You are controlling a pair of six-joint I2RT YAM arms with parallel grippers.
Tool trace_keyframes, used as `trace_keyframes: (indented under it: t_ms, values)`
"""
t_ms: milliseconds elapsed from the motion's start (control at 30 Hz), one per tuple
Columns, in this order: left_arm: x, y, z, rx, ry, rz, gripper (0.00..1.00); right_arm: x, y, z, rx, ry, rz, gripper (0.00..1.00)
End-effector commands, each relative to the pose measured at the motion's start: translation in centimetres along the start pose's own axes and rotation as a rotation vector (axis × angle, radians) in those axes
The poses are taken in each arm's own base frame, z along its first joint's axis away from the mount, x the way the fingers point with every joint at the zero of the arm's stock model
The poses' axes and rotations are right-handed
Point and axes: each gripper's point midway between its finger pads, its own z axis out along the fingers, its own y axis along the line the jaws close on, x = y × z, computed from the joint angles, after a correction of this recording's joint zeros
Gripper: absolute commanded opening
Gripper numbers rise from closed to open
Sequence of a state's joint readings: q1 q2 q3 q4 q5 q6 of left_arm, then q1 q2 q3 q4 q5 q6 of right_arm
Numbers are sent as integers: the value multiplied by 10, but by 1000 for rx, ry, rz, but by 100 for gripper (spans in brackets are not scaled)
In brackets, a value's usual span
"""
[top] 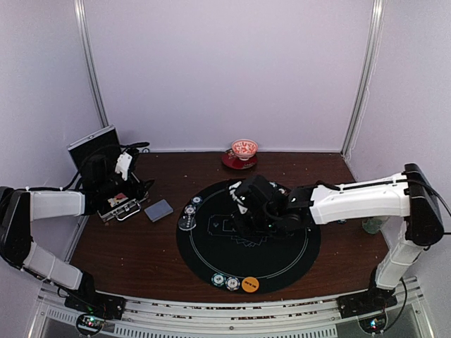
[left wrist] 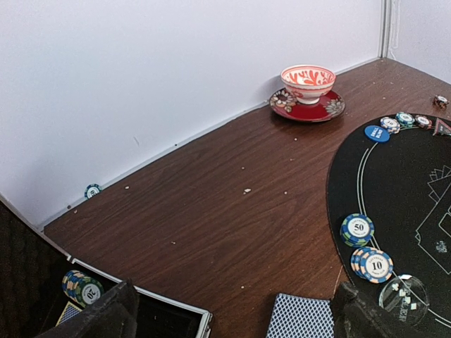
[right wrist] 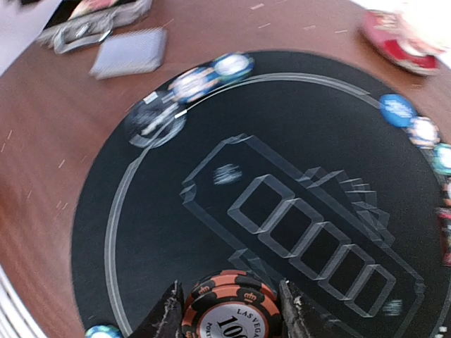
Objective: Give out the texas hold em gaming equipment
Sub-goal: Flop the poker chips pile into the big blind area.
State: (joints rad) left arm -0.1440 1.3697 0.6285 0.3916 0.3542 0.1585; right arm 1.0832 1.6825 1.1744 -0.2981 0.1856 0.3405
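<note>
The orange-and-black 100 chip point(right wrist: 231, 311) is pinched between the fingers of my right gripper point(right wrist: 230, 313), which hovers over the middle of the black mat point(right wrist: 141, 232). I take this as mid-carry, with the chip bound for a player's spot on the mat's rim. Next I must choose that spot, lower, then let go. The card deck point(left wrist: 299, 318) lies just off the mat on the left arm's side. It is just ahead of my left gripper point(left wrist: 232, 320), which is spread wide and holding nothing.
</note>
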Motion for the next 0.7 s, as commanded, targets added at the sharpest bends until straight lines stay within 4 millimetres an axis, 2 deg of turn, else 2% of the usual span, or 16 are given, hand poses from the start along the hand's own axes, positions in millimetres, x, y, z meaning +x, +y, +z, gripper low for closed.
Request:
trace_keyframes:
  t_ms: [0,133,233,400,667]
  values:
    - [-16,7,1,-22,-43,17,98,7,63,9,-116,4,-104,26]
    - [-16,7,1,-23,-42,18,98,25,103,20,-180,42,-168,26]
    - [-15,7,2,-21,-41,18,98,39,122,30,-191,76,-212,26]
    - [-15,7,2,-20,-41,18,98,50,137,35,-211,99,-241,27]
    - [-15,8,2,-22,-41,20,98,70,149,40,-234,147,-284,27]
